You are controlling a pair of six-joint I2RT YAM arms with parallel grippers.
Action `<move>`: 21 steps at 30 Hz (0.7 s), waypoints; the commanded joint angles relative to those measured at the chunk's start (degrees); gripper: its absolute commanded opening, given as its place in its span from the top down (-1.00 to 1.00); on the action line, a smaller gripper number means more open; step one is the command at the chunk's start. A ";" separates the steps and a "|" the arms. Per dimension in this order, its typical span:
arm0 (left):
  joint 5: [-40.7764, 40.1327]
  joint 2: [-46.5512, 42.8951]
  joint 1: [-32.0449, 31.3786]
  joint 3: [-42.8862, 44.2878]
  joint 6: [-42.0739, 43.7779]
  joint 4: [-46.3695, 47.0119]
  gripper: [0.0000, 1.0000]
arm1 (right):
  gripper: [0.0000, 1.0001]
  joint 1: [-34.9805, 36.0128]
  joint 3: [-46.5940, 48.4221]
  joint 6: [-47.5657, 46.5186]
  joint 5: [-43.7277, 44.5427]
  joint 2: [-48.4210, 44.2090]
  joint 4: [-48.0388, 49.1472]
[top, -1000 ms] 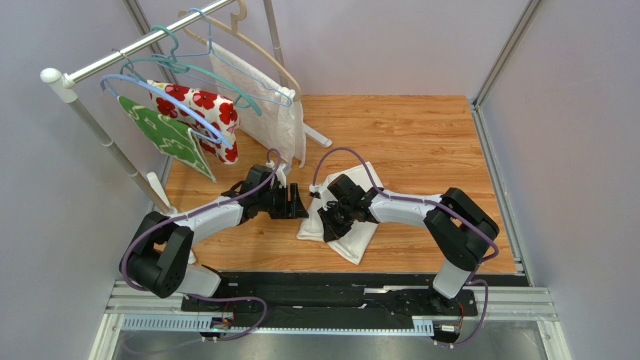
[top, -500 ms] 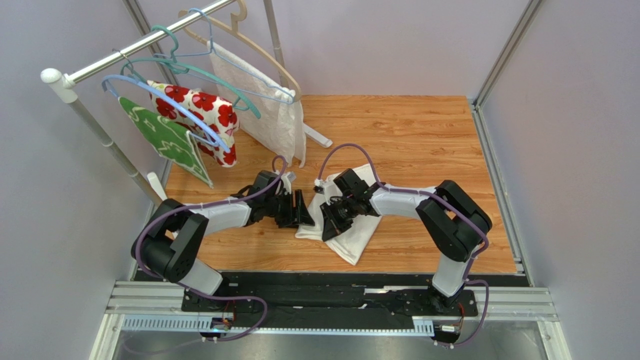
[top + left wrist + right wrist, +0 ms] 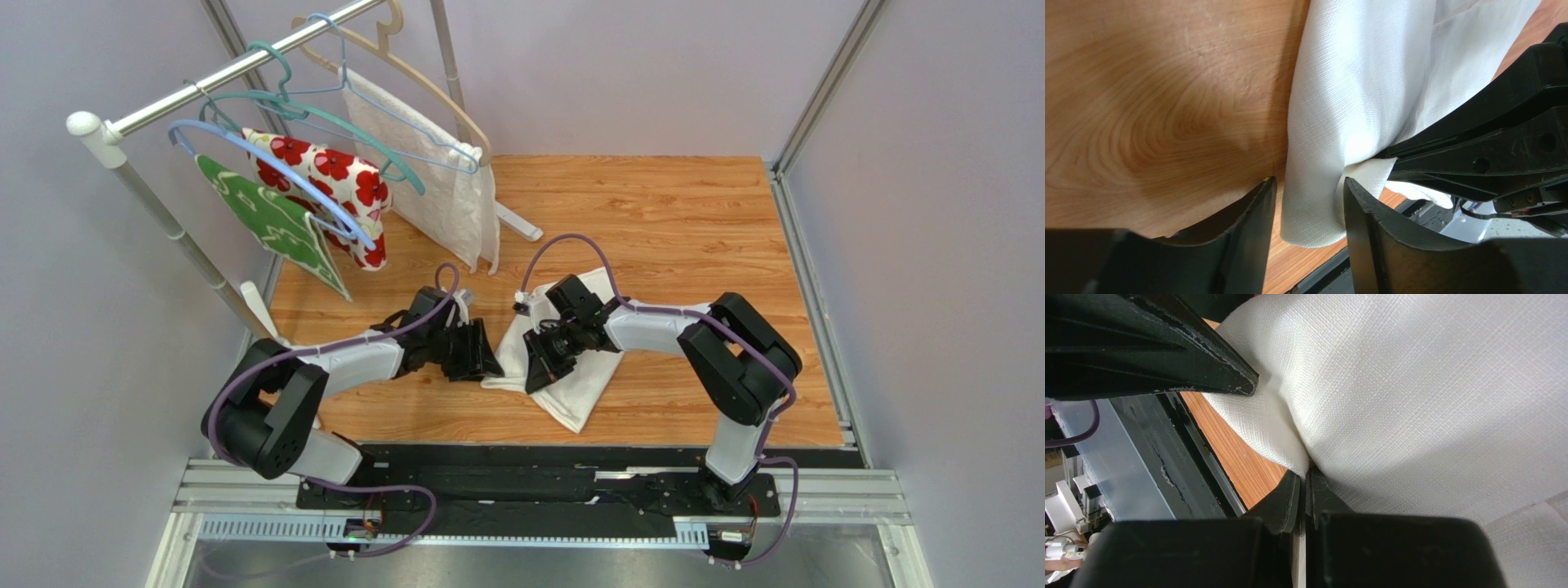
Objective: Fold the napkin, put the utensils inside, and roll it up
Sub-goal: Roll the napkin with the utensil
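Observation:
The off-white napkin [image 3: 586, 390] lies folded and bunched on the wooden table, near its front edge. My right gripper [image 3: 536, 371] is shut on a fold of the napkin's left part, and the right wrist view shows its jaws [image 3: 1306, 473] pinching the cloth [image 3: 1425, 386]. My left gripper [image 3: 493, 358] is just left of it, open, its jaws [image 3: 1309, 184] straddling the napkin's left edge [image 3: 1352, 92] and starting to close. The right gripper's black fingers [image 3: 1505, 141] show close by in the left wrist view. The utensils are out of view.
A clothes rail [image 3: 184, 98] stands at the back left with hangers carrying a green cloth [image 3: 264, 221], a red-flowered cloth [image 3: 331, 184] and a textured white cloth [image 3: 429, 184]. A black rail [image 3: 540, 459] runs along the table's front edge, close to the napkin.
My left gripper has moved down and slightly nearer, up to the napkin's left edge. My right gripper has stayed in place with the cloth in it.

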 commanded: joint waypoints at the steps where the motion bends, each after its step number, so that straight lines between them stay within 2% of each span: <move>1: 0.24 -0.72 -0.41 -3.17 -2.27 -0.31 -0.01 | 1.00 -0.18 -0.36 -1.14 4.98 2.64 1.17; 7: 2.44 -0.55 -0.41 -4.94 -5.08 4.09 0.21 | 1.00 -0.27 -0.71 -0.70 5.95 2.38 1.69; 10: 3.32 0.07 -0.41 -4.94 -6.14 6.73 0.44 | 1.00 -0.18 -0.71 -0.88 6.30 1.94 1.43; 11: 3.41 0.16 -0.41 -4.85 -6.23 6.91 0.63 | 1.00 -0.18 -0.63 -0.79 6.30 1.51 1.17; 14: 4.11 0.42 -0.32 -4.24 -6.58 7.00 1.00 | 1.00 -0.01 0.25 -1.05 6.39 0.36 -0.41; 15: 4.20 0.42 -0.32 -4.06 -6.58 6.83 1.00 | 1.00 0.17 0.60 -1.14 7.26 -1.03 -1.20; 16: 4.46 0.42 -0.32 -3.62 -6.32 6.48 1.00 | 0.96 0.61 1.30 -1.40 7.70 -1.92 -1.82; 20: 5.87 1.48 0.46 -1.16 -4.13 3.76 1.00 | 0.30 1.57 2.71 -1.93 9.99 -7.28 -5.94; 21: 6.22 2.17 0.64 -0.20 -3.60 1.75 1.00 | 0.23 1.84 2.98 -2.02 11.56 -8.51 -6.65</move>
